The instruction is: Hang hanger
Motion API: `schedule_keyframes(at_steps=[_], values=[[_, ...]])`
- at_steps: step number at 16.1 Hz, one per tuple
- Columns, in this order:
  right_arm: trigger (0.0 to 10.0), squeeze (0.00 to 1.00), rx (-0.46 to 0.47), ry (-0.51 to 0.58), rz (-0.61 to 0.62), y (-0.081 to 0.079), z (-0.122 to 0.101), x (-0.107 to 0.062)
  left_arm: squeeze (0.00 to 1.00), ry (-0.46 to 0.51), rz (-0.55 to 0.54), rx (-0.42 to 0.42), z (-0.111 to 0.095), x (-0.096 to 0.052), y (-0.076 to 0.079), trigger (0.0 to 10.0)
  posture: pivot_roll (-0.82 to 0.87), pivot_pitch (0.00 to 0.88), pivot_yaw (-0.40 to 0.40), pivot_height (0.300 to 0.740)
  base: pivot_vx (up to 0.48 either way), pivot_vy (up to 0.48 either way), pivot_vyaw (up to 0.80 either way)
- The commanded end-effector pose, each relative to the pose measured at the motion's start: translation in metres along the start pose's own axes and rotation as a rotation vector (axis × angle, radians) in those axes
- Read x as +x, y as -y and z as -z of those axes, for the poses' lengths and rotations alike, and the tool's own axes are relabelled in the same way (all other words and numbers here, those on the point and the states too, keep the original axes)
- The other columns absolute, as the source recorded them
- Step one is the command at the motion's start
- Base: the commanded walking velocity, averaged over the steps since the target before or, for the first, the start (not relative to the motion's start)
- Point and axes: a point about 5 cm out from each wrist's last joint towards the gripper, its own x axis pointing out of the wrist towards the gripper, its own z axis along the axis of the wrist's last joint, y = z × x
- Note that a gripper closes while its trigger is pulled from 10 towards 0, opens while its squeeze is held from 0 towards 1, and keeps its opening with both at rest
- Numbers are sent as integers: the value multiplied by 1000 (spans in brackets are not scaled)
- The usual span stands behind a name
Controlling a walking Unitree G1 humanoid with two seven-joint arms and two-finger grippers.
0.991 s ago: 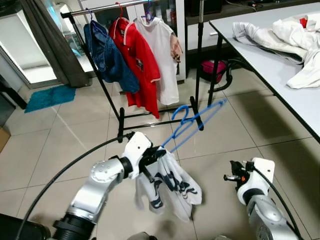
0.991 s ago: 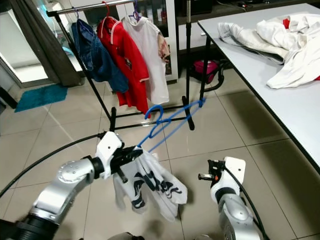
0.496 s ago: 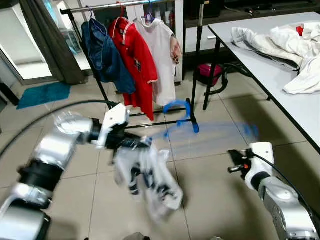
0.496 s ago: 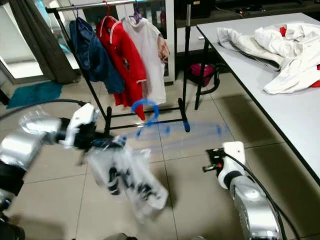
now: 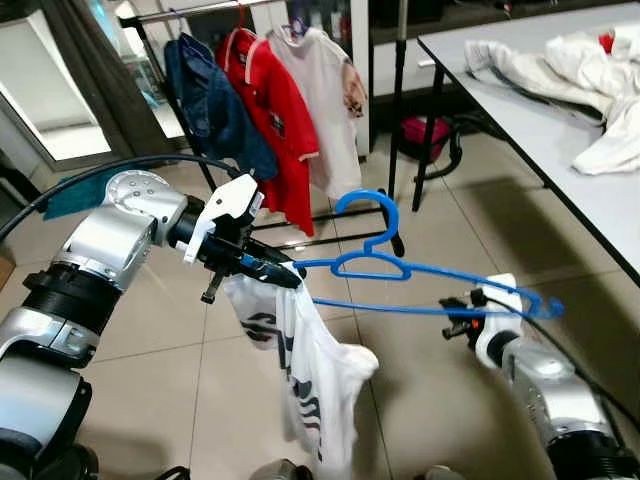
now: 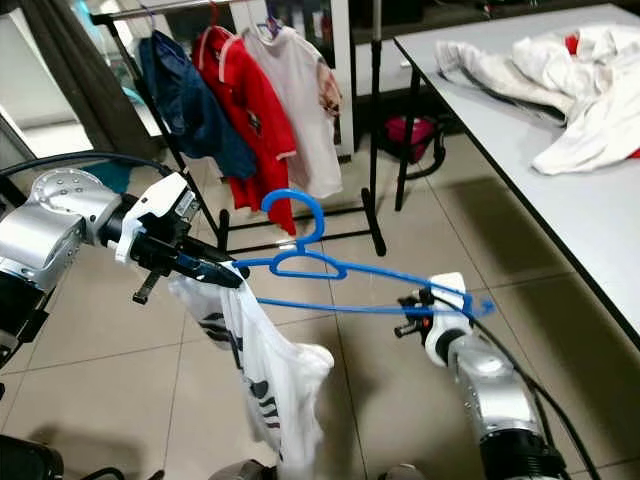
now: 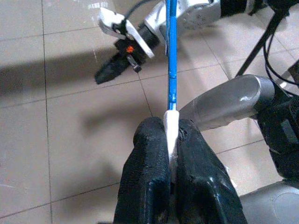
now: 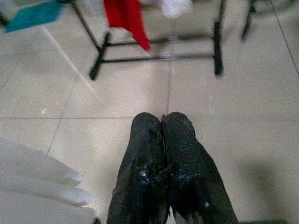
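Note:
A blue plastic hanger [image 5: 370, 262] lies nearly level over the tiled floor with its hook up. A white garment with dark print [image 5: 310, 370] droops from its left end. My left gripper [image 5: 262, 270] is shut on that end, and the left wrist view shows its fingers [image 7: 149, 158] clamping the white cloth and the blue bar [image 7: 172, 56]. My right gripper [image 5: 455, 318] hangs just under the hanger's right end, fingers pressed together on nothing [image 8: 161, 126]. The clothes rack's rail [image 6: 140, 10] stands beyond, well above the hanger's hook.
On the rack hang a denim garment [image 5: 215, 100], a red shirt [image 5: 275, 120] and a white shirt [image 5: 325, 100]. A grey table [image 5: 590, 190] with piled white clothes [image 5: 560, 70] fills the right. A dark curtain [image 5: 90, 70] hangs at the far left.
My left arm has swung out and up, turning the hanger from a steep tilt to nearly level with its hook up. The right gripper is now beneath the hanger's right end.

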Motion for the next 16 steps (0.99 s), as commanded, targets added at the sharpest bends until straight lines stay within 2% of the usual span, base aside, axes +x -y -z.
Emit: schedule_keyframes(at_steps=[1,2,3,5,7,9,10,11,12,14,16], values=[[10000,533,61,-16,45,3,8,1,0,0,-45,2,-2,-14,-2,0,39,128,181,740,0,0,0],[10000,949,111,-13,66,6,13,-1,0,13,-62,-3,-1,-19,-2,0,41,130,183,740,0,0,0],[10000,1000,144,-5,59,6,16,-3,0,34,-73,-17,-2,-23,-1,0,43,133,184,740,0,0,0],[10000,1000,166,37,-83,-7,18,-7,0,62,-83,-26,0,-26,1,0,41,123,178,740,0,0,0],[10000,1000,160,47,-108,-10,19,-8,0,60,-83,-33,4,-25,2,0,36,111,174,740,0,0,0],[10000,1000,174,70,50,1,17,-28,0,-49,-350,-52,36,-13,-4,0,2,64,173,740,0,0,0],[10000,1000,193,96,94,-2,18,-41,0,-17,-467,-123,49,-4,-4,0,-12,49,173,740,0,0,0],[10000,776,218,118,133,-8,19,-54,0,36,-540,-201,59,7,-1,0,-35,27,175,740,0,0,0],[10000,0,235,121,188,-17,22,-67,0,91,-613,-271,68,21,3,0,-54,7,180,740,0,0,0],[10000,0,272,151,289,-30,18,-84,0,184,-745,-356,77,43,9,0,-79,0,185,740,0,0,0],[10000,0,283,198,339,-40,7,-91,0,209,-859,-411,86,59,17,0,-101,0,190,740,0,0,-375]])
